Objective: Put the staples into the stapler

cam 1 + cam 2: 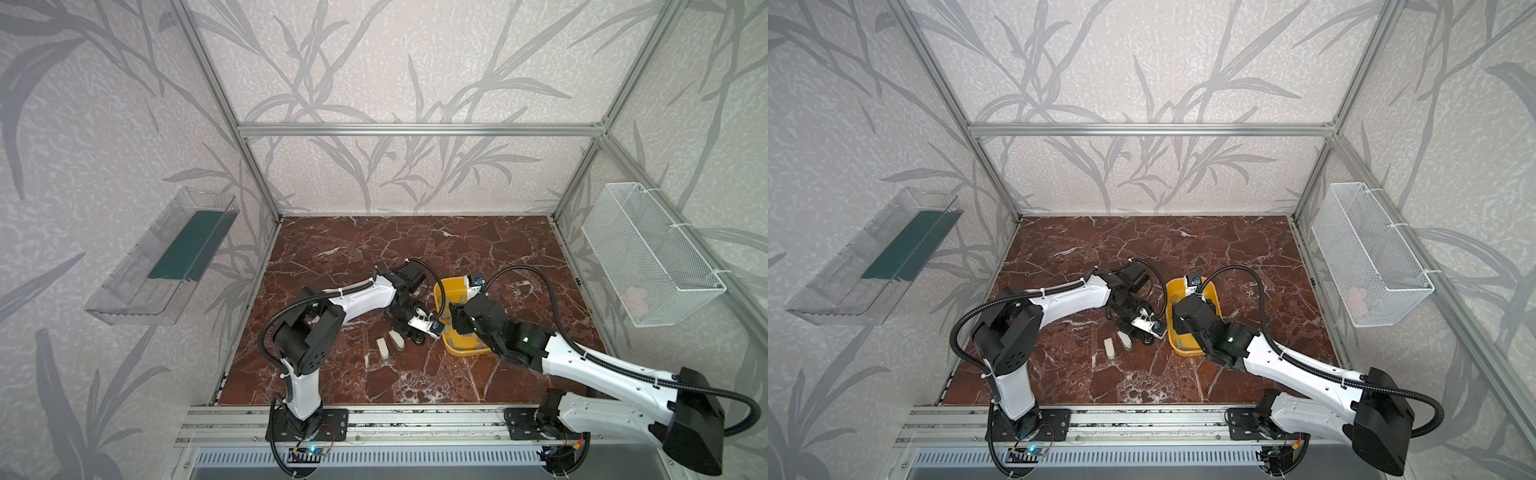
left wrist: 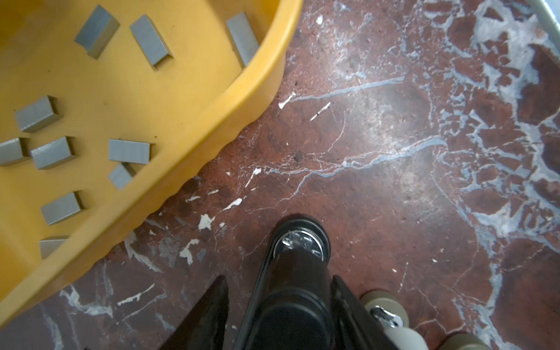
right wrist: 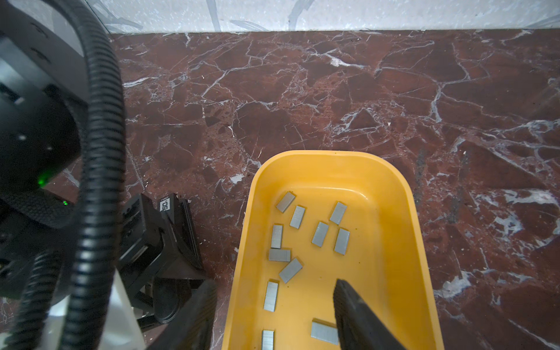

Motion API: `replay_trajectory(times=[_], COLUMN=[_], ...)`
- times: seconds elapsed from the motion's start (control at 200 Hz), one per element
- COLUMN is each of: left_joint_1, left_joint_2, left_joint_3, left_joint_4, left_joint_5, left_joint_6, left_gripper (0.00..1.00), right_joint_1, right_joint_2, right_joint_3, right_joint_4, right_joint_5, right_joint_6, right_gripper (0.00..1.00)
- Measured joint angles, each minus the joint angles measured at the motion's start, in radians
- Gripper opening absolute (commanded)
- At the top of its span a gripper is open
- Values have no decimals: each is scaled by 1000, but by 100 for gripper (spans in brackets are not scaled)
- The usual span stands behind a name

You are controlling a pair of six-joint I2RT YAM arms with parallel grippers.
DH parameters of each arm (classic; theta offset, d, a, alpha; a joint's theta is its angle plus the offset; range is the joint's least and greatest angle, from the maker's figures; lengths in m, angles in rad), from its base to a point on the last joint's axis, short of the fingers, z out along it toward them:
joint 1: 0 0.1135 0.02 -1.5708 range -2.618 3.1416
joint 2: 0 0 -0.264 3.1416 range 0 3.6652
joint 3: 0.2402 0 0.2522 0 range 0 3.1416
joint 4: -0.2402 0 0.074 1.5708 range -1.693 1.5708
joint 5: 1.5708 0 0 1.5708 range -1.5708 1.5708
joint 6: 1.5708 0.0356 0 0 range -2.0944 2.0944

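staples [image 3: 320,234]: matt metal | tray [image 3: 333,155]: smooth plastic | table [image 3: 303,91]: glossy marble

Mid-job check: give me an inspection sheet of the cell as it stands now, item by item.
Surface: red-brown marbled tabletop, white-veined.
Job's things: staples lie loose in the yellow tray, none lifted; black stapler sits between the left jaws.
Clutter: two cream mini staplers on the tabletop beside it.
Grippers: left gripper around the black stapler, grip unclear; right gripper open, hovering well above the tray.
Cables: black conduits loop off both arms; one passes the tray's rim.
Surroundings: clear bin and white mesh basket on the side walls.
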State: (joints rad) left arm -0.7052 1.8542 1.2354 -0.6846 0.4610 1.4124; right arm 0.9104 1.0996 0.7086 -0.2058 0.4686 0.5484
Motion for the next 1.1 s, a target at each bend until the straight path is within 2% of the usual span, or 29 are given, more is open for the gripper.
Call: replay_trajectory(times=[0.315, 0.465, 0.515, 0.62, 0.74, 1.1], left_joint_1=[0, 0, 0, 0, 0, 29], left_joint_2=[0, 0, 0, 0, 10, 11], left_joint_3=[0, 0, 0, 2, 16, 40], left_joint_4=[1, 0, 0, 2, -19, -1], left_joint_5=[-27, -26, -24, -21, -12, -51], left_joint_6=[-2, -2, -3, -3, -10, -106], left_gripper=[51, 48, 43, 26, 0, 0], right_joint_1=[0, 0, 0, 0, 0, 0], right_joint_2=[0, 0, 0, 1, 1, 1], right_joint_3=[0, 0, 0, 0, 0, 0], right_joint_4=[0, 0, 0, 0, 0, -1], right_joint_5=[0, 0, -2, -3, -3, 3], right_joint_6=[0, 0, 0, 0, 0, -1], right_gripper=[63, 63, 63, 63, 63, 64])
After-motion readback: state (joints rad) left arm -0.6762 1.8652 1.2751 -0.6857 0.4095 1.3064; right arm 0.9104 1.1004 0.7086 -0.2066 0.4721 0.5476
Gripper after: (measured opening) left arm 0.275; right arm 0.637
